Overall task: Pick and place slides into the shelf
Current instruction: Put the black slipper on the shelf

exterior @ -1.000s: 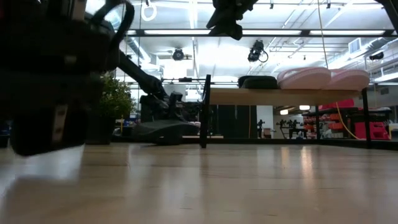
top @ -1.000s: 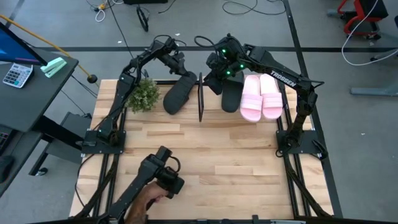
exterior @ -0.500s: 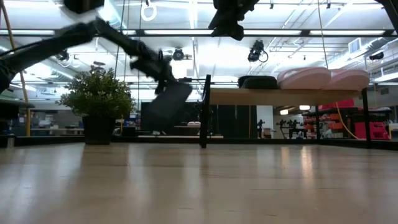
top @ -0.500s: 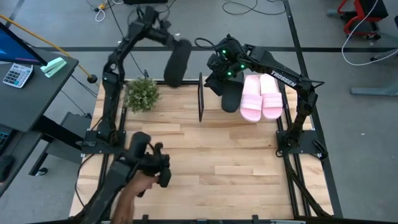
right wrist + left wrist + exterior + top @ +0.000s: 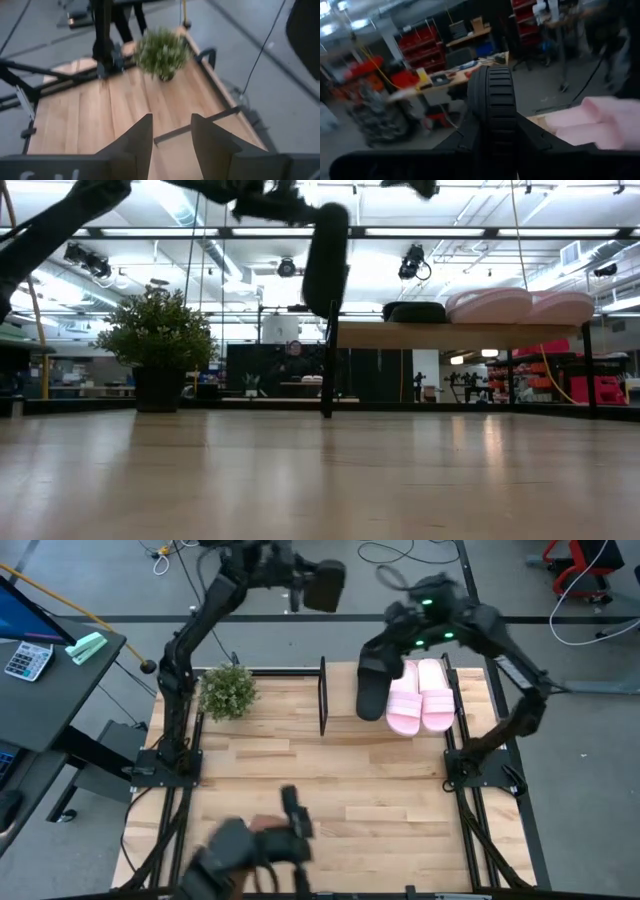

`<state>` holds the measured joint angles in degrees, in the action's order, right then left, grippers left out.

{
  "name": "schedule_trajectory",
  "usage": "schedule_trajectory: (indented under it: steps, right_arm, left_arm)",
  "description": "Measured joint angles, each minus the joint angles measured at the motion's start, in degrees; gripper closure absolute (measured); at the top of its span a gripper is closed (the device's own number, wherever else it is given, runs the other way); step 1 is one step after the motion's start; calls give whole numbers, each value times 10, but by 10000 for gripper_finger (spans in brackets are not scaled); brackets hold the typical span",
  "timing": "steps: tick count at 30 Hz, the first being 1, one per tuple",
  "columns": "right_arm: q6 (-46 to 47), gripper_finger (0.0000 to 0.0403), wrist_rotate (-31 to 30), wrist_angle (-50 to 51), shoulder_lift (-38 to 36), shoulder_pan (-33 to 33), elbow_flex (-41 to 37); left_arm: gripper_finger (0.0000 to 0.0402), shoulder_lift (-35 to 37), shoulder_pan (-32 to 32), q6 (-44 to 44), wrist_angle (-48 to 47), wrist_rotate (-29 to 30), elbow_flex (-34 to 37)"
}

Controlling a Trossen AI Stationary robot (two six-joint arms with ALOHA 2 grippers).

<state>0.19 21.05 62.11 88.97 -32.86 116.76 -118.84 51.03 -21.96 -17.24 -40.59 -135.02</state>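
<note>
Three slides already lie on the shelf point(image 5: 324, 698): one black slide point(image 5: 372, 690) beside two pink slides point(image 5: 420, 698). The left tool point(image 5: 292, 582) pinches the fourth black slide point(image 5: 323, 583) high beyond the desk point(image 5: 330, 790), presumably to clear the rack; its wrist view shows the ribbed sole. The right tool point(image 5: 169, 135) hovers above the shelf, fingers spread, empty
</note>
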Motion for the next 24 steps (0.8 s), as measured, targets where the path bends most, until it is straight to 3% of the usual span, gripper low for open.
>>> schedule_trajectory:
  steps: [8, 13, 18, 24]
  right_arm:
    - [3, 263, -26, -21, -97, -15, 0]
    - [4, 263, -47, -24, -126, -15, 0]
    - [13, 263, -45, -16, -130, -15, 0]
    - [12, 263, -35, 5, -120, -15, 0]
  left_arm:
    - [318, -4, -117, -180, -9, 180, 57]
    - [318, -4, -155, -190, 22, 212, 131]
    - [319, -5, -185, -189, 131, 238, 215]
    - [319, -5, -213, -199, 233, 278, 267]
